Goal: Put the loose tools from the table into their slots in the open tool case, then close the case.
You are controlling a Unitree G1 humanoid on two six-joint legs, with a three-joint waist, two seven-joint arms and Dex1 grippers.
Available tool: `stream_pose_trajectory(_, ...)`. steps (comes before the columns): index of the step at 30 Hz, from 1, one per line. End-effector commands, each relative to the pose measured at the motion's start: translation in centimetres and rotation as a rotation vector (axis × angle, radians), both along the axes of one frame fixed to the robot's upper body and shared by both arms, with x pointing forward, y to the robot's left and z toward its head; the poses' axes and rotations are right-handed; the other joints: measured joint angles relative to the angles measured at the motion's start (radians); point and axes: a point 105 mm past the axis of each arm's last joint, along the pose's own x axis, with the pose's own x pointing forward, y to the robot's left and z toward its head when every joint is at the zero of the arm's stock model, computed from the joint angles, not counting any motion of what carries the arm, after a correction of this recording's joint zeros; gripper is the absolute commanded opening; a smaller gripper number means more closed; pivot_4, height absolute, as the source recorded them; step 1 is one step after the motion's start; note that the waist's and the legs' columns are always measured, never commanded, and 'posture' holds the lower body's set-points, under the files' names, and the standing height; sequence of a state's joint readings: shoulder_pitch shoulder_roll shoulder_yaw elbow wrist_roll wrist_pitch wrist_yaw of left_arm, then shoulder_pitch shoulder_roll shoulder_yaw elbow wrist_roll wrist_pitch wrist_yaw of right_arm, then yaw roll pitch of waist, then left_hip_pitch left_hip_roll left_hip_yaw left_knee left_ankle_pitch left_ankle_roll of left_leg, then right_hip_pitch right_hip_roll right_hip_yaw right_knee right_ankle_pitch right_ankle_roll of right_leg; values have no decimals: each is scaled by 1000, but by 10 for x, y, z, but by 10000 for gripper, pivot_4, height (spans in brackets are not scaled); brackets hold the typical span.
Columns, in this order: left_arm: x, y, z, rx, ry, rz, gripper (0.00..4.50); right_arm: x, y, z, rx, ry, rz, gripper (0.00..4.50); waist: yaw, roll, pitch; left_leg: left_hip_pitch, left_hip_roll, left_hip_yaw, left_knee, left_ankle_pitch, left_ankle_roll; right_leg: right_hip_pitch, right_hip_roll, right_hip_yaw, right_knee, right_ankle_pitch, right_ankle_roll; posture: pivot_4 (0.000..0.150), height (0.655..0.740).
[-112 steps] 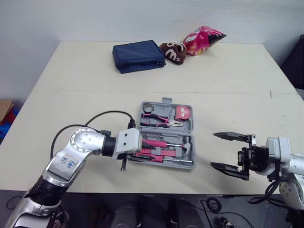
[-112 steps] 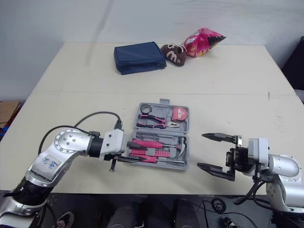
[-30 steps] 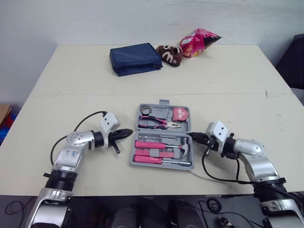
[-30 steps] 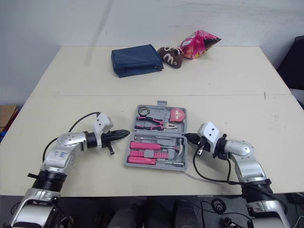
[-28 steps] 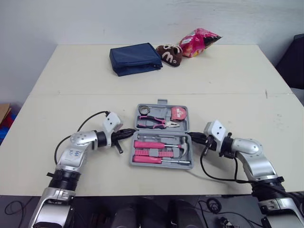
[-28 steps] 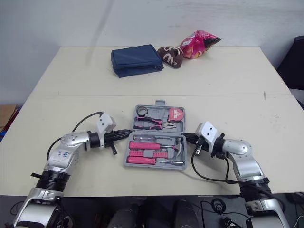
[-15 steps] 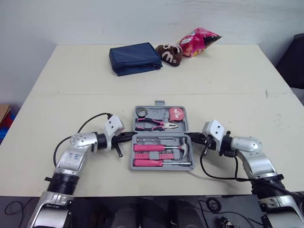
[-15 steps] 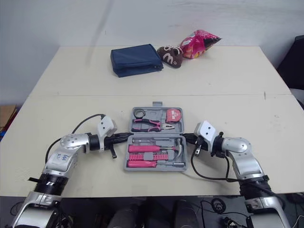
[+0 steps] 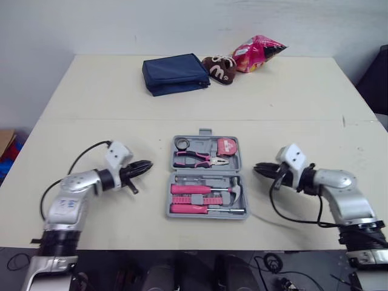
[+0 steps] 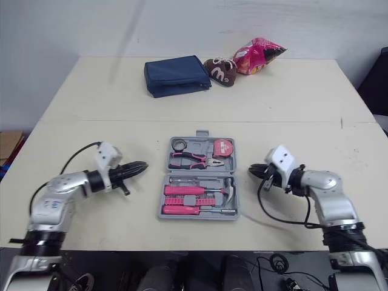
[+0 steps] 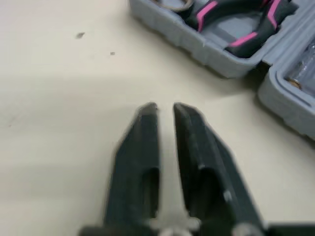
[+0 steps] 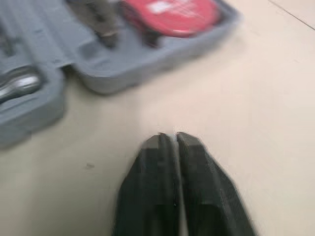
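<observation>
- Grey plastic tool case [image 9: 206, 214] lying open and flat on the cream counter [image 9: 91, 91], pink-handled tools [image 9: 194, 189] seated in slots.
- Left gripper [image 9: 144, 165] just left of the case, right gripper [image 9: 259, 168] just right; both empty, fingers together.
- Probably best: hook one half's outer edge, fold evenly over the hinge, watch for tools sitting proud.

A single white letter "m" can be read on the side of the brown pouch [image 9: 219, 66], which lies at the far side of the counter [image 9: 91, 109] between the dark blue bag [image 9: 176, 73] and the pink snack bag [image 9: 257, 51]. The snack bag carries printed patches in white and yellow, too small to make out. In the tool case [image 9: 209, 214], the red tape measure [image 12: 172, 12] bears a pale label on its face, too blurred to read.
</observation>
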State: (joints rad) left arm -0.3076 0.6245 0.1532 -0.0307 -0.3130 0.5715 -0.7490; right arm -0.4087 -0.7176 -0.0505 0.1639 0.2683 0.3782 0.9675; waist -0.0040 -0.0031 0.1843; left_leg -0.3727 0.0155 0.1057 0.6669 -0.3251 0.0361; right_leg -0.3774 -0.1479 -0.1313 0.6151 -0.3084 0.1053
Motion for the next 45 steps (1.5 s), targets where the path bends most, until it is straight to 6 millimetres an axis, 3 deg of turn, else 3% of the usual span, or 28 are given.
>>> stream_pose_trajectory(1,-4,-19,37,-131,51,-32,19888,8,0,42,65,122,-106,22905,0,1,4,0,0,-1,1,0,1,0,-1,0,2,0,0,1500,7400)
stream_pose_trajectory(5,7,-38,48,-219,206,10,37583,3,18,55,109,390,-119,42487,4,1,4,0,0,-5,1,1,0,1,-1,-1,2,0,0,1500,7400)
stream_pose_trajectory(6,9,-44,48,-225,237,15,42340,4,25,58,134,438,-126,45000,4,1,4,-1,-1,-5,0,1,-1,1,0,-2,1,0,-1,1500,7400)
stream_pose_trajectory(7,12,-49,48,-235,266,23,44348,5,31,60,165,486,-132,45000,3,1,4,-1,-1,-5,0,1,-1,1,0,-2,1,0,-1,1500,7400)
stream_pose_trajectory(14,28,-63,38,-143,330,97,44348,19,57,55,145,535,-199,45000,2,1,4,-6,-2,-3,-1,2,-2,-3,8,-3,-2,0,0,1500,7400)
stream_pose_trajectory(18,31,-64,33,-101,353,118,44348,24,57,46,115,545,-251,45000,5,1,4,-18,-3,-2,2,3,-2,-17,10,-3,4,0,0,1500,7400)
stream_pose_trajectory(26,35,-72,27,-93,371,127,44348,25,50,34,64,572,-316,45000,2,1,4,-16,-3,0,1,8,-4,-17,11,-2,7,0,0,1500,7400)
stream_pose_trajectory(39,40,-72,17,-62,411,149,44348,27,59,18,93,637,-351,45000,0,-1,3,-13,-2,0,1,11,-6,-17,11,0,11,1,-1,1500,7400)
stream_pose_trajectory(41,40,-70,15,-49,416,155,38775,27,61,15,85,646,-356,45000,-1,-1,2,-13,-2,0,1,11,-6,-16,11,0,11,1,-1,1500,7400)
stream_pose_trajectory(45,38,-74,10,-48,438,138,23091,26,70,11,80,662,-340,32258,-3,-3,1,-13,-2,0,1,11,-6,-17,11,2,11,1,-1,1500,7400)
